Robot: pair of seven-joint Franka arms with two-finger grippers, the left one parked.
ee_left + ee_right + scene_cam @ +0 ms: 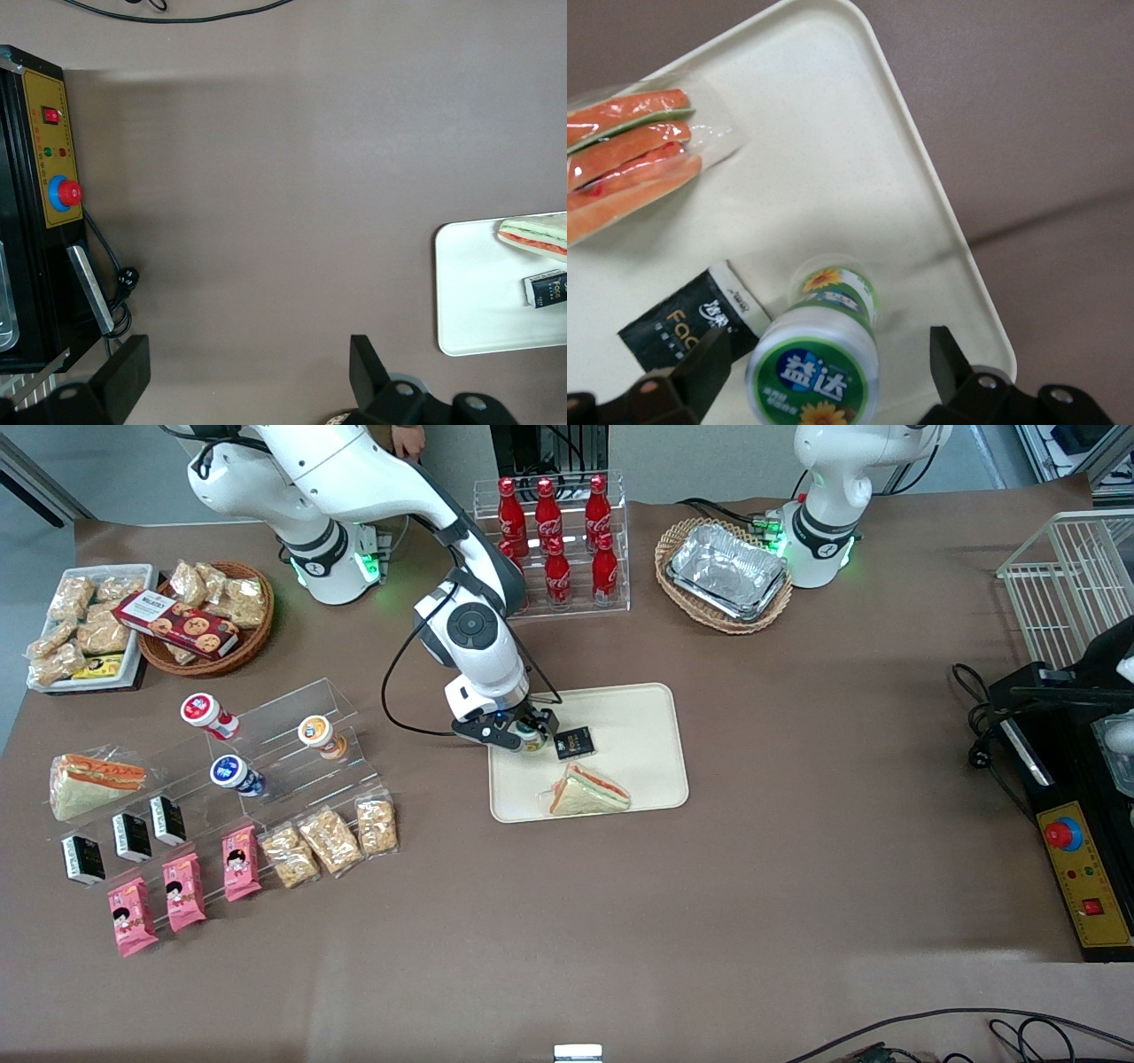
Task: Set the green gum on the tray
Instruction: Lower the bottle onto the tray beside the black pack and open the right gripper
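The green gum [824,354], a white bottle with a green-rimmed lid, stands on the cream tray [859,150] near its rim. My right gripper [828,359] is open and straddles the bottle, with one finger [709,359] close beside it and the other finger [950,359] a clear gap away. In the front view the gripper [524,735] is low over the tray [642,717] at the edge toward the working arm's end, and only a bit of the gum [532,739] shows under it.
A black packet [574,742] lies on the tray beside the gum, and a wrapped sandwich [589,790] lies nearer the front camera. A clear stand with red-, blue- and orange-lidded bottles [237,772] is toward the working arm's end. A cola rack [554,540] and a foil-tray basket [725,574] stand farther from the camera.
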